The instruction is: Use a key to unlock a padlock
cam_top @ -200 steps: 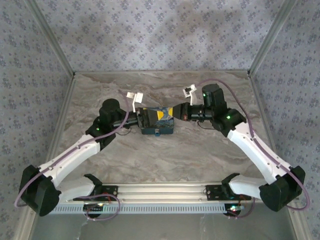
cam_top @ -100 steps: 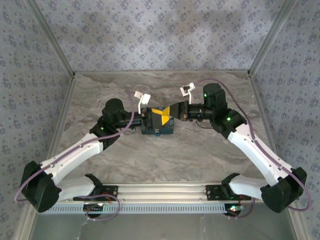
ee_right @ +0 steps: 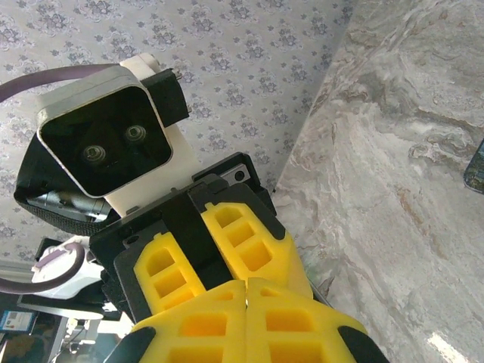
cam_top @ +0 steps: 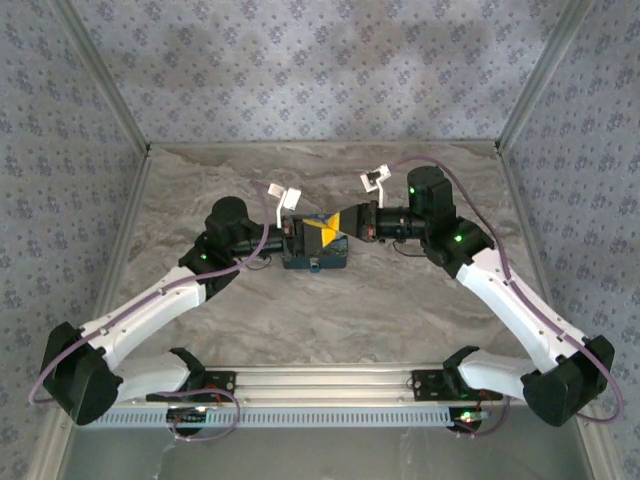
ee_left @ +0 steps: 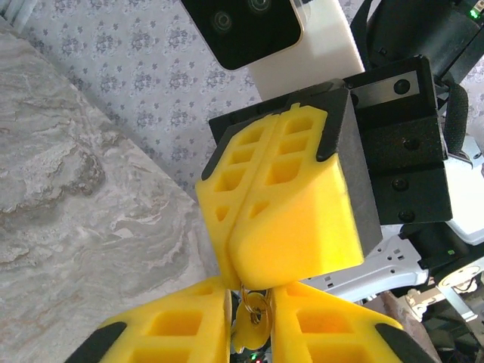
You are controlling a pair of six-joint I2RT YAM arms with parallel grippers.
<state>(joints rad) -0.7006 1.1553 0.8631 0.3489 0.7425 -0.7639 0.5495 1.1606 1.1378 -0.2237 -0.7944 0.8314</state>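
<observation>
– Above the blue painted box [cam_top: 318,258] at mid-table, what meets what?

– Left gripper [cam_top: 308,236] and right gripper [cam_top: 338,225], nose to nose, as seen by the overhead camera. Both arms reach in from the near edge of a grey marbled table [cam_top: 400,310], elbows out.

– What is the right one doing?

– Clenched. From the left wrist camera, its two yellow pads [ee_left: 287,204] press flat together, seam to seam, pointing down. A small brass-coloured metal ring [ee_left: 254,308] hangs from the very tip of that seam.

– Anything on the ring?

– A yellowish metal piece just under it, too small and too cropped by the frame's lower edge to name.

– And the left one's grip?

– Its fingers [ee_left: 178,325] rise from the bottom of the same view, one on each side of the ring, with a narrow slot between them. The ring sits in that slot, just beside both. Whether they press it or merely flank it cannot be told.

– The right wrist camera?

– Its own pads are shut at the bottom, and the left gripper's yellow fingers [ee_right: 242,234] butt against them. A white camera housing [ee_right: 98,144] sits behind, with patterned wall [ee_right: 249,45] beyond. A sliver of the blue box shows at the right edge.
</observation>
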